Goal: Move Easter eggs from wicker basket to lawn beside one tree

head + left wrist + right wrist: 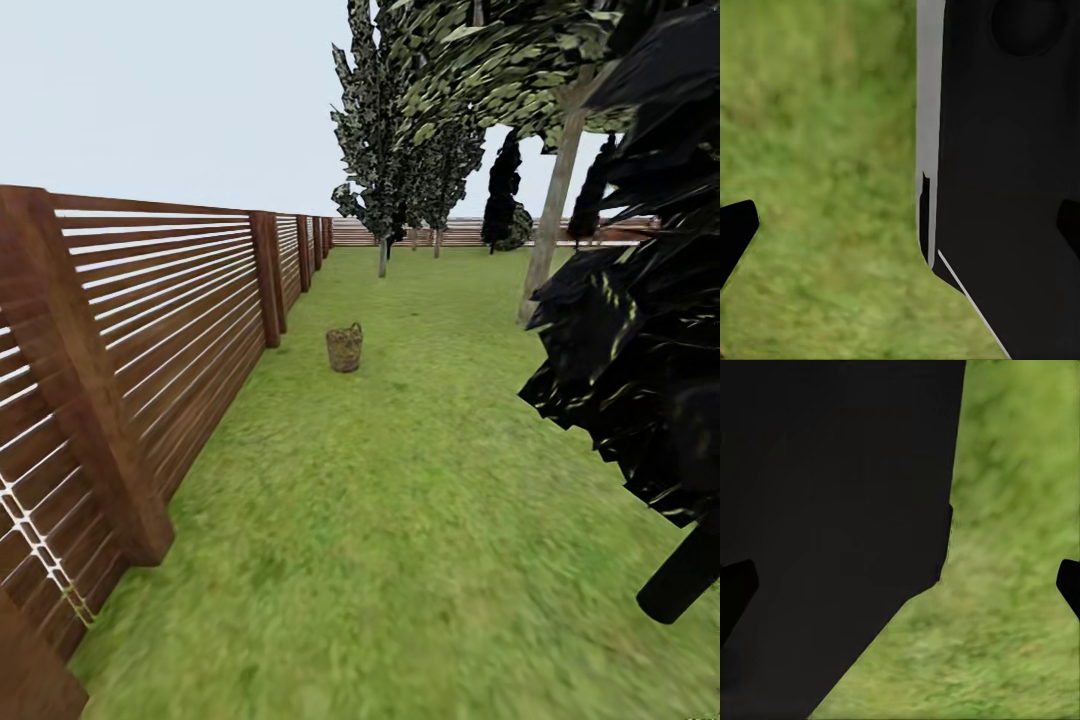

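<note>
The wicker basket (pixel 344 348) stands on the lawn (pixel 400 520) some way ahead, close to the fence. Its inside cannot be seen from here, so the Easter eggs are hidden. A tree (pixel 552 225) with a pale grey-brown trunk and a leafy canopy rises to the right beyond the basket. In the left wrist view my left gripper (pixel 900 232) is open above grass, its dark fingertips (pixel 735 236) far apart. My right gripper (pixel 902 585) is open too, with nothing between its fingertips (pixel 1069 583).
A slatted wooden fence (pixel 150 330) runs along the left side and across the far end. A near-black cypress (pixel 640 340) crowds the right edge close by. More trees (pixel 385 170) stand at the back. My dark body (pixel 1012 172) shows beside the grass in both wrist views.
</note>
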{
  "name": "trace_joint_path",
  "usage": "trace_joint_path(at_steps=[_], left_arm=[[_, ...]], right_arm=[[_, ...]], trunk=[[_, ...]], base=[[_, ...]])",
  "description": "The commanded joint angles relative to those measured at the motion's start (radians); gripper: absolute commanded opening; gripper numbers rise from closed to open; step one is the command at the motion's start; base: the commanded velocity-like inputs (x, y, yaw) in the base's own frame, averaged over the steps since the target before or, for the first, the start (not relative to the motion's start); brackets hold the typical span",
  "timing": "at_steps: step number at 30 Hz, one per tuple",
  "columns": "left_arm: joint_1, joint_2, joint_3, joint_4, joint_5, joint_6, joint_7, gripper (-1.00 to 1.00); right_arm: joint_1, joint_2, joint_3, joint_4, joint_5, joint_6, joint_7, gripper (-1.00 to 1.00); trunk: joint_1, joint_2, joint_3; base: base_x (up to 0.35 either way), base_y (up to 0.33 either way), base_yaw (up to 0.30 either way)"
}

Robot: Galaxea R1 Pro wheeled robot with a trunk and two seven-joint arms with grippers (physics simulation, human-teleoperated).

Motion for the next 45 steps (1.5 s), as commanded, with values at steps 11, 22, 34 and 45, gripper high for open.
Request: trace_joint_path(at_steps=[11, 22, 34, 45], left_arm=[[0.001, 0.0, 0.0, -0.002, 0.001, 0.0, -0.001, 1.0], [0.001, 0.0, 0.0, -0.002, 0.001, 0.0, -0.001, 1.0], [0.001, 0.0, 0.0, -0.002, 0.001, 0.0, -0.001, 1.0], [0.001, 0.0, 0.0, -0.003, 0.001, 0.0, -0.001, 1.0]], right_arm=[[-0.001, 0.0, -0.001, 0.001, -0.002, -0.002, 0.0, 1.0], [0.0, 0.0, 0.0, 0.001, 0.001, -0.002, 0.001, 1.0], [-0.001, 0.0, -0.003, 0.001, -0.004, -0.002, 0.0, 1.0], [-0.001, 0.0, -0.003, 0.001, -0.005, -0.002, -0.006, 1.0]], trunk=[[0.001, 0.0, -0.001], [0.001, 0.0, -0.001], [0.001, 0.0, -0.001], [0.001, 0.0, -0.001]], base=[[0.331, 0.071, -0.219], [0.294, 0.001, -0.072], [0.291, 0.0, -0.099], [0.246, 0.0, 0.0]])
